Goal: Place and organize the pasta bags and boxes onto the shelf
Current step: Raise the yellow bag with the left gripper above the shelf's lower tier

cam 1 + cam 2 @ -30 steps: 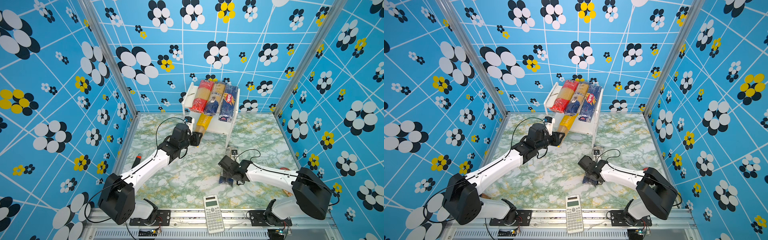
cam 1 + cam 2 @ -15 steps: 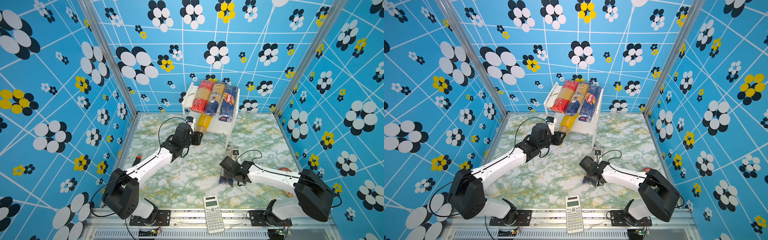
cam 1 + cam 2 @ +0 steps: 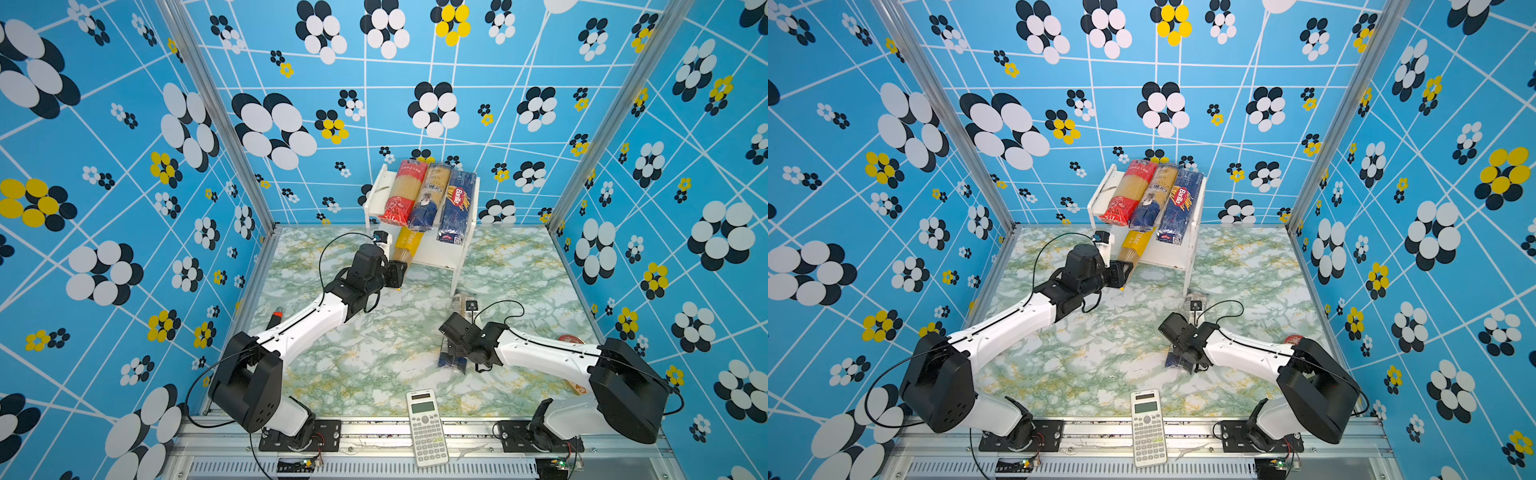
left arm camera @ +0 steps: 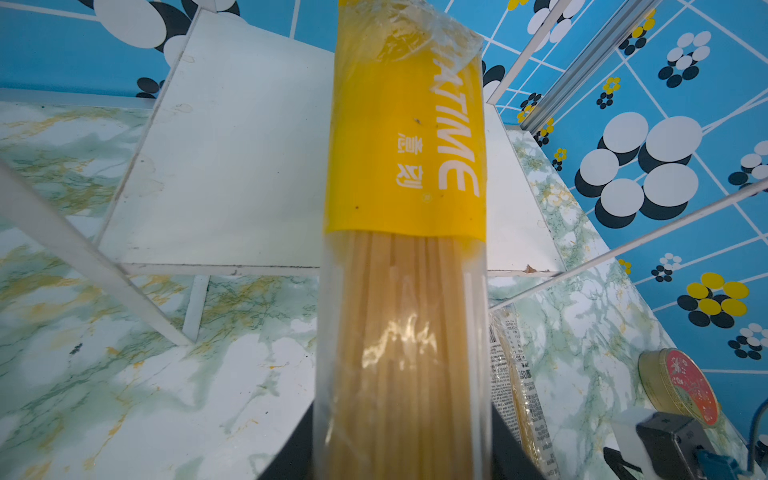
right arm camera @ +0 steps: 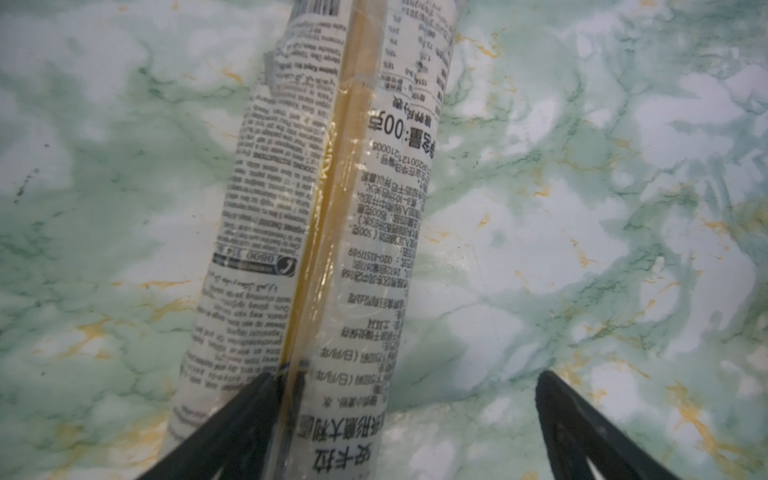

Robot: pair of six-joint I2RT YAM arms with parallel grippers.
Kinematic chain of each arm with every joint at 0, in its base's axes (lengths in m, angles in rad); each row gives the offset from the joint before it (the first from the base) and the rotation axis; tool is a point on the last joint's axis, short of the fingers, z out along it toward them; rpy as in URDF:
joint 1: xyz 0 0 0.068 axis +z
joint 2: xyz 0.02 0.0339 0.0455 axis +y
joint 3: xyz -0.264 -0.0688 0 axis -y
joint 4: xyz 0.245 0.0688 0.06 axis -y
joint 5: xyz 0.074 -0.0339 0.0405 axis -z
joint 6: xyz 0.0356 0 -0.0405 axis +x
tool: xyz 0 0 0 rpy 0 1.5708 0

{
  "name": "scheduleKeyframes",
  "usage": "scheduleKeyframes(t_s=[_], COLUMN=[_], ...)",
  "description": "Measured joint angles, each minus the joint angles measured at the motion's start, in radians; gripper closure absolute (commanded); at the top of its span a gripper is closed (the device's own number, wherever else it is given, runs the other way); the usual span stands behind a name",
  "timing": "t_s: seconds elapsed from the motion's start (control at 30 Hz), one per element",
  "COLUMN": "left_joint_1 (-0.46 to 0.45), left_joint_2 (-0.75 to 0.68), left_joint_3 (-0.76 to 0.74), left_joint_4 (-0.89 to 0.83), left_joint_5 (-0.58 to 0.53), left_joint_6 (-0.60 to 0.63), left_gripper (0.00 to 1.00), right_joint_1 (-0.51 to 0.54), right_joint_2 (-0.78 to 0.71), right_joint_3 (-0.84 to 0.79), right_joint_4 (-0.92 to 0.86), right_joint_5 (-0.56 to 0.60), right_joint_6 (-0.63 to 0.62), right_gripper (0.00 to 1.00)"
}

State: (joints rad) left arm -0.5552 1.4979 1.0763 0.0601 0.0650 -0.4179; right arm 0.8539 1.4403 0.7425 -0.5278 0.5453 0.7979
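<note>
End of yellow bag [image 3: 404, 245] hides under shelf [image 3: 436, 254].

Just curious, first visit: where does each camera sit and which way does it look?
Both top views: high in front, looking down at the shelf; left arm and right arm whole.
Left wrist: on the left arm, looking along the yellow bag to the shelf; left hand grips it.
Right wrist: on the right arm, looking down at the navy-ended clear bag; right hand shows, open.
Shared by top and left wrist views: yellow bag, shelf.
</note>
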Motion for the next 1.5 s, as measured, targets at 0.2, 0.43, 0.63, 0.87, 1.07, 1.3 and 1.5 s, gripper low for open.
scheduleKeyframes(t_s=[0.2,0.43,0.63,0.87,1.07,1.3,1.5], left_joint_1=[-0.003,-0.003,-0.003,-0.003,-0.003,-0.003,-0.003], left_joint_2=[0.017,0.019,0.021,0.036,0.042,0.045,0.045], left_joint_3=[0.023,0.026,0.029,0.039,0.040,0.040,0.040], left_joint_4=[0.001,0.003,0.007,0.015,0.015,0.016,0.016], left_joint_5=[-0.006,-0.019,-0.038,-0.055,-0.064,-0.085,-0.104], left_joint_6=[0.000,0.001,0.010,0.019,0.023,0.023,0.023], left_gripper=[0.96,0.95,0.95,0.95,0.95,0.93,0.92], right_joint_1=[0.000,-0.001,-0.002,-0.006,-0.006,-0.007,-0.007], right_joint_2=[-0.002,-0.003,-0.003,-0.003,-0.003,-0.002,-0.001], right_joint_3=[-0.003,-0.003,-0.003,-0.003,-0.003,-0.003,-0.003], right_joint_4=[0.005,0.005,0.005,0.005,0.005,0.005,0.005], right_joint_5=[0.000,0.000,0.000,0.000,0.000,0.000,0.000], right_joint_6=[0.000,0.000,0.000,0.000,-0.001,-0.001,-0.001], right_gripper=[0.01,0.01,0.01,0.01,0.01,0.01,0.01])
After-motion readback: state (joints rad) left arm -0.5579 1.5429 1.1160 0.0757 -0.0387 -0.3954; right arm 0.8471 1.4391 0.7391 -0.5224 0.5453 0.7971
